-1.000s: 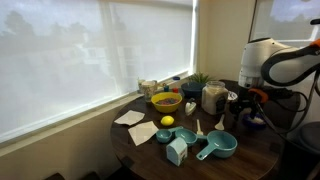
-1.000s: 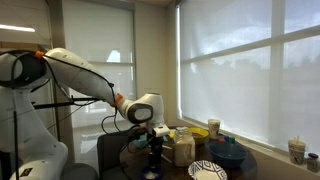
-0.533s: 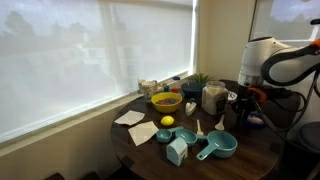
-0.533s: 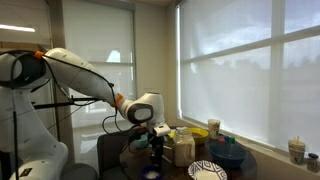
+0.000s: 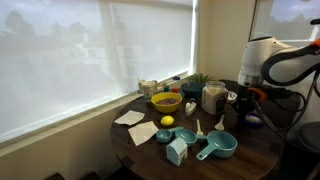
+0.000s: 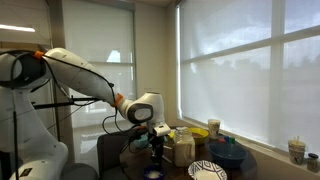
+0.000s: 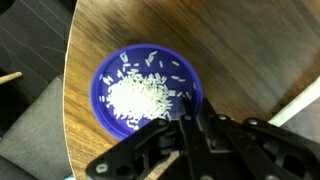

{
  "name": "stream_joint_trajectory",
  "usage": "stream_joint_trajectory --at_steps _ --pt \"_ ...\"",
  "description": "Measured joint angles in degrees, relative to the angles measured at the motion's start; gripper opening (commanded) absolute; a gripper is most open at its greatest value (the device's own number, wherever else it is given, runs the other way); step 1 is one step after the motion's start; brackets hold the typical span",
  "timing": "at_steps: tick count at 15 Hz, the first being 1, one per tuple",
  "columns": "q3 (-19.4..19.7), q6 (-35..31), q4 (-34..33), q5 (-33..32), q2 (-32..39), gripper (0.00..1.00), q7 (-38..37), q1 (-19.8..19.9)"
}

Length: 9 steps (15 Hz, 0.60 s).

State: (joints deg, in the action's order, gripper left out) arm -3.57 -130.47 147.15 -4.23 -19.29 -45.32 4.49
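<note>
Against the earlier pictures little is seen to be altered in both exterior views; the arm is held in the same bent pose over the round table, and nothing standing there is displaced; no lift is shown, so the grip is judged to be only just taken, with the bowl not yet raised.

From the left in an exterior view, the paper napkins are laid flat near the window; the yellow bowl and the lemon are found just beside them; the pale blue carton and the teal measuring cups are set towards the near edge; the glass jar is stood behind these; the gripper is lowered at the table's far right side.

In the wrist view the blue bowl is seen resting on the wooden top close to its curved edge; white rice is heaped in it, with loose grains scattered towards its right wall; the jaws are drawn together at the bowl's near rim, which appears to be pinched between them.

No brand, label or writing can be read; any print on the carton is too small to be made out.
</note>
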Motion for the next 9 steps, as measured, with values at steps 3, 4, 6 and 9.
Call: stream_joint_trajectory --at_steps 3,4,6,9 --pt "0.0 0.0 0.0 0.0 -0.3 0.01 0.0 0.0" --pt "0.0 0.0 0.0 0.0 -0.4 0.01 0.0 0.0" --pt "0.0 0.0 0.0 0.0 -0.4 0.01 0.0 0.0" --pt "-0.2 0.0 -0.1 0.0 -0.4 0.01 0.0 0.0"
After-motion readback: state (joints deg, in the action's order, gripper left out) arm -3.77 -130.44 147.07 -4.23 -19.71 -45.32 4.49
